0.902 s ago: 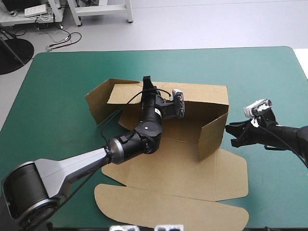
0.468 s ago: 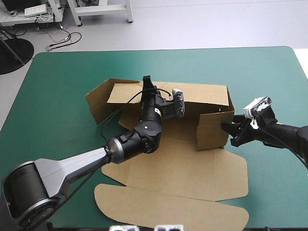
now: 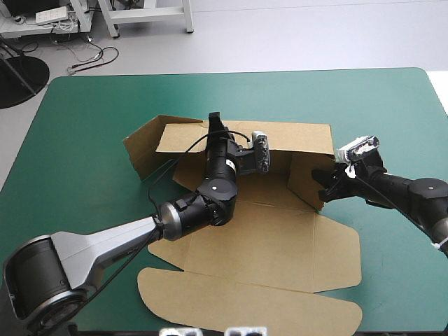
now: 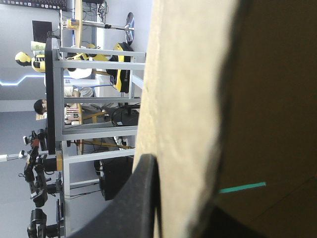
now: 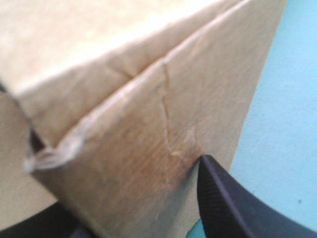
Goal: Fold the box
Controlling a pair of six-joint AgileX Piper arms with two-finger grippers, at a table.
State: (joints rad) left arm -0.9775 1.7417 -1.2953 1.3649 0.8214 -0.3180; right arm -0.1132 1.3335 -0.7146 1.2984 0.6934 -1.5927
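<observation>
At the right wall of the box (image 3: 280, 245), my right end effector (image 3: 323, 183), half open, should close on the wall's edge while my left end effector (image 3: 213, 120) grips the back wall

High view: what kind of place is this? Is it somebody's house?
Probably a robot lab, not a house: the left pincer and right pincer of two robot arms work on a brown box, on a table with a teal-green cover.
</observation>
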